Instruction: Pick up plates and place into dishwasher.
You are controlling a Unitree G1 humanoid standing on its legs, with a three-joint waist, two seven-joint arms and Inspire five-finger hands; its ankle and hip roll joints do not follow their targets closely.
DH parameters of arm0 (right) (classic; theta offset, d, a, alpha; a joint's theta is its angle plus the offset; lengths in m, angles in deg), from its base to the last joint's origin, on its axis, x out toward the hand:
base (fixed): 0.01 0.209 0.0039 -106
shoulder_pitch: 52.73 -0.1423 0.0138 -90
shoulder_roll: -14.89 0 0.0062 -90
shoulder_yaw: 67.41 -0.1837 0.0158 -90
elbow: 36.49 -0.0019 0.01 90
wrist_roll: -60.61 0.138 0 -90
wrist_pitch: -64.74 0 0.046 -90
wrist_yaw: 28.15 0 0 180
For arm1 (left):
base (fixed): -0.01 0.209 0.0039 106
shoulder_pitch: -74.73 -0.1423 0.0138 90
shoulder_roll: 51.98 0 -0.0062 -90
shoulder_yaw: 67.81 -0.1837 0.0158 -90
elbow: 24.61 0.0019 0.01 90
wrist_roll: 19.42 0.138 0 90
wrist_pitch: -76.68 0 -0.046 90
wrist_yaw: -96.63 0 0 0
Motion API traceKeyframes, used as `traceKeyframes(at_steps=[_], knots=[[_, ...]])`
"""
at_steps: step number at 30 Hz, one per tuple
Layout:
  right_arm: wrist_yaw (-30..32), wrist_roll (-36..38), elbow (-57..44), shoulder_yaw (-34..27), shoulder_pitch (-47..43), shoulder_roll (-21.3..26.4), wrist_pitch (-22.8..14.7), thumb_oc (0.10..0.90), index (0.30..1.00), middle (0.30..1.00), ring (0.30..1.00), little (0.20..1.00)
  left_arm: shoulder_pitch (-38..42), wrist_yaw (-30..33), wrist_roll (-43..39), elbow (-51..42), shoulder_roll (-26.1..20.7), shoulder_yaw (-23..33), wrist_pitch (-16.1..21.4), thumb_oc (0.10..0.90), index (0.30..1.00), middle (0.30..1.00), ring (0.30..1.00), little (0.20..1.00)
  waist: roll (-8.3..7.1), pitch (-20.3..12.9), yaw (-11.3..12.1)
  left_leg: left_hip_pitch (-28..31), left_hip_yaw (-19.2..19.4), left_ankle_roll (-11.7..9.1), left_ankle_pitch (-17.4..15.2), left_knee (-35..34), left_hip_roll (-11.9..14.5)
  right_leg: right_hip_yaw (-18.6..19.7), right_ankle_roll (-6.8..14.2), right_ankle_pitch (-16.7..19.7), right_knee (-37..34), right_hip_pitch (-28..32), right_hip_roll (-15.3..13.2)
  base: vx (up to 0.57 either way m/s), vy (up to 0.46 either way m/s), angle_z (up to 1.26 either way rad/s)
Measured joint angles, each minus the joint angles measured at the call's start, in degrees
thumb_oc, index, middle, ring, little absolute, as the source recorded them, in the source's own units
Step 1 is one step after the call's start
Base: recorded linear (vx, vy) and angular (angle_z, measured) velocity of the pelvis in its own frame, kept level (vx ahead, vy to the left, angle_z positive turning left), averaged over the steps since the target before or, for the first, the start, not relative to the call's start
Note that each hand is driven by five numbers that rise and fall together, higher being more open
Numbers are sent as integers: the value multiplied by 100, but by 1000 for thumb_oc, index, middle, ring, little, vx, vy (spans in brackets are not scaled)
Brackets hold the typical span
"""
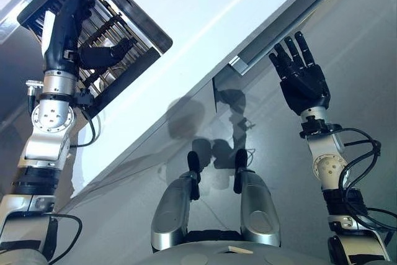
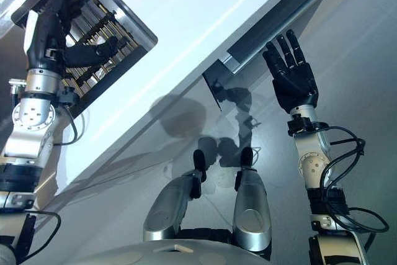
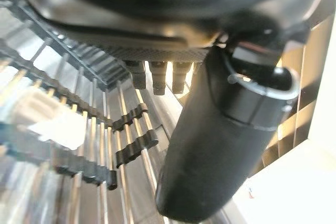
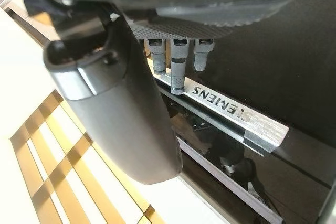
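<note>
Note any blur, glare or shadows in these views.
Left eye view: dark shadow on the grey floor, bright sheen on the white counter. Left wrist view: rack blurred, left hand sharper. Right wrist view: right hand soft, lit streaks beside it.

White counter (image 1: 205, 17), silvery wire rack (image 1: 105, 29) with seemingly black clips.

The left hand (image 1: 69, 20) hides part of the dish rack (image 1: 115, 29) — its far corner is cut off; the wires blur in the left wrist view.
</note>
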Motion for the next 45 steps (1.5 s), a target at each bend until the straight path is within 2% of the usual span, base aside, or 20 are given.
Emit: traceKeyframes(at_steps=[5,8,11,15,17,21,22,28,31,38,45], knots=[[-15,52,-1,-123,281,-70,-7,800,900,900,900,900,-221,-157,-235,-24,122,5,1,800,900,900,900,900,-6,-4,3,419,-71,-50,135,-462,14,15,45,98,-474,457,124,23,-16,9],[-35,77,-2,-245,470,-218,-5,800,900,900,900,900,-380,-170,-405,-199,218,32,-4,800,900,900,900,900,-19,-12,9,704,-80,-7,241,-765,11,2,55,206,-790,746,160,16,-4,5],[-35,107,-2,-261,679,-235,0,800,900,900,900,900,-455,-171,-417,-299,311,71,-11,800,900,900,900,900,-86,-48,5,929,-85,-3,259,-951,5,18,96,253,-1073,1035,194,1,0,6],[-25,104,90,-311,823,-494,40,800,900,900,900,900,-565,-165,-407,-419,352,236,-21,800,900,900,900,900,-316,-283,6,1105,-89,-41,330,-1222,43,22,85,324,-1410,1243,281,-6,-1,5],[2,52,254,-376,914,-745,58,800,900,900,900,900,-587,-168,-397,-457,403,238,-35,800,900,900,900,900,-506,-597,8,1137,-90,-69,372,-1351,88,23,74,365,-1621,1335,334,-30,-23,12],[72,-97,707,-400,1015,-955,0,800,900,900,900,900,-594,-176,-384,-458,694,218,-36,800,900,900,900,900,-758,-1009,-45,1225,-80,-75,367,-1352,72,25,83,387,-1962,1687,366,-33,-30,28],[100,-135,778,-400,1012,-960,-9,800,900,900,900,900,-594,-177,-383,-458,708,215,-36,800,900,900,900,900,-776,-1052,-38,1226,-78,-78,365,-1352,68,30,83,387,-1966,1692,376,-23,-20,17],[430,-652,1502,-237,998,-1025,-298,800,900,900,900,900,-608,-175,-387,-457,943,206,-44,800,900,900,900,900,-780,-1368,51,1324,-75,-87,363,-1355,80,159,84,384,-1978,1820,402,-9,-11,3],[642,-987,1961,-138,1088,-1041,-304,800,900,900,900,900,-626,-173,-394,-457,1020,205,-44,800,900,900,900,900,-752,-1508,66,1377,-72,-87,363,-1356,78,164,85,384,-1978,1867,402,0,0,0],[1072,-1848,2712,62,1484,-1059,-293,800,900,900,900,900,-830,-162,-406,-458,1172,205,-54,800,900,900,900,900,-554,-1784,58,1416,-57,-87,364,-1359,85,176,84,384,-1979,1895,406,0,0,0],[1549,-2551,3151,125,1664,-1060,-292,800,900,900,900,900,-975,-145,-412,-458,1292,206,-159,800,900,900,900,900,-511,-1904,-16,1512,-31,-98,349,-1384,102,210,89,378,-1980,1979,419,11,0,-2]])
